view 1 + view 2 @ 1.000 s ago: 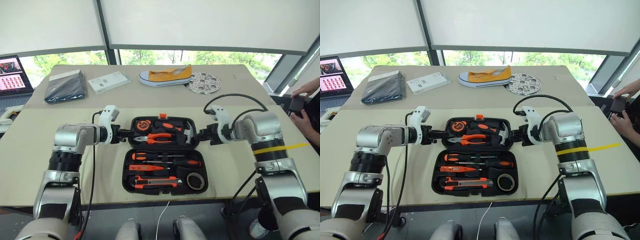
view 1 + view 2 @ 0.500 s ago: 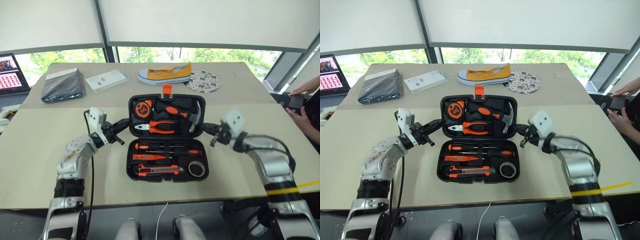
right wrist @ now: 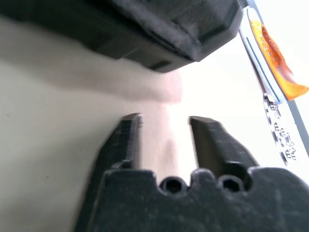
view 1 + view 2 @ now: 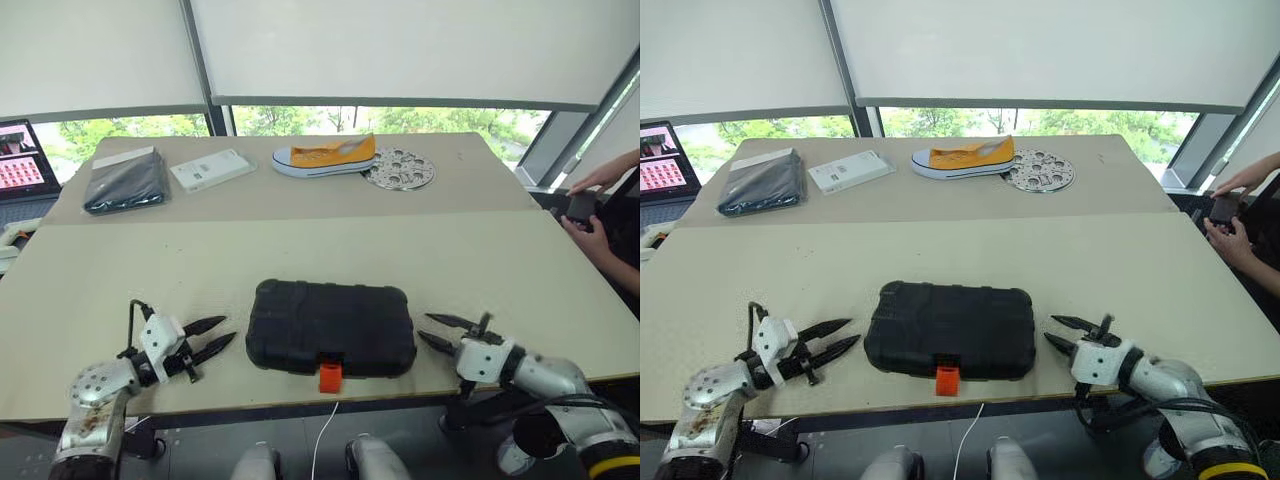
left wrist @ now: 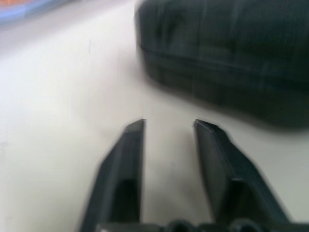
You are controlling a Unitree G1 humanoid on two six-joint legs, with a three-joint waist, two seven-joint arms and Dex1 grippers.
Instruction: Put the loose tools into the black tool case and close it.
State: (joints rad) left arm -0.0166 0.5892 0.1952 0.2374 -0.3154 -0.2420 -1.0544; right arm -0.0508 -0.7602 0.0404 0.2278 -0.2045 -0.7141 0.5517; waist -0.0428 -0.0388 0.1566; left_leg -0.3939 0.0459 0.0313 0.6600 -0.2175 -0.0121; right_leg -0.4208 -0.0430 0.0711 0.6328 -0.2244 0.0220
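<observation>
Black tool case (image 4: 330, 327) lies shut near the surface's (image 4: 300, 250) front edge, orange latch (image 4: 330, 377) hanging unfastened; left gripper (image 4: 211, 336) and right gripper (image 4: 437, 331) flank it, jaws open, empty. Next, probably: press latch home.

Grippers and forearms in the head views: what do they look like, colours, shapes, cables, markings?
Each gripper, left and right, has two black, tapering, pointed fingers on a white wrist block. Behind it comes a rounded silver metallic forearm; the left one shows brownish specks. A thin black cable loops over the left wrist. A yellow band marks the right arm near the frame's corner.
</observation>
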